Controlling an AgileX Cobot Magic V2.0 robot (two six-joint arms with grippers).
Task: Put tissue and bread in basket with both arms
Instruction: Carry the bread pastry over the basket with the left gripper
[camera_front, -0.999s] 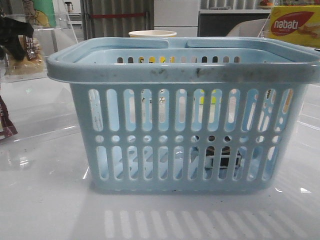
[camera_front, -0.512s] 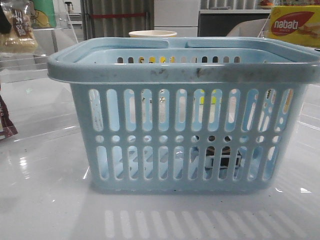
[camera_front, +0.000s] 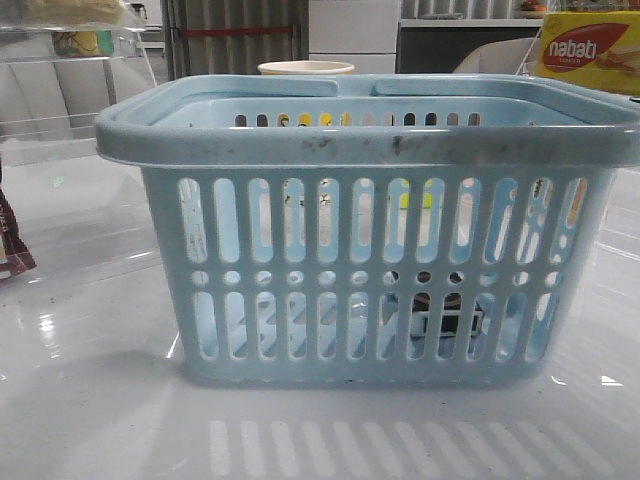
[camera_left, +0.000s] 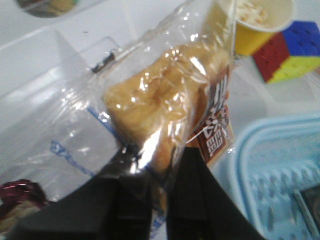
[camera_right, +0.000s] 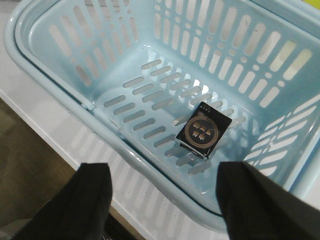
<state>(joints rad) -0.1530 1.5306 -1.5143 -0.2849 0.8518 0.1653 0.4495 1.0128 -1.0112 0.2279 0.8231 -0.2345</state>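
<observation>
Between the left gripper (camera_left: 160, 200) fingers hangs the bread (camera_left: 150, 110), pinched low through its crinkly clear wrapper: light, soft, slippery, better held by the loaf. Beside it, the basket (camera_right: 60, 115) holds the tissue (camera_right: 205, 131); the right gripper (camera_right: 162, 200) gapes wide above.

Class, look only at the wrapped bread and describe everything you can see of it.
The bread is a golden yellow-brown piece with a lumpy, baked-looking surface, sealed in a clear, crinkled, shiny plastic wrapper. A dark brown label strip with white print runs down one side. It hangs lifted off the table, its wrapper pinched at one end between the dark fingers of the left gripper. Nothing else touches it. It sits beside the pale blue basket, not yet over or inside it.
</observation>
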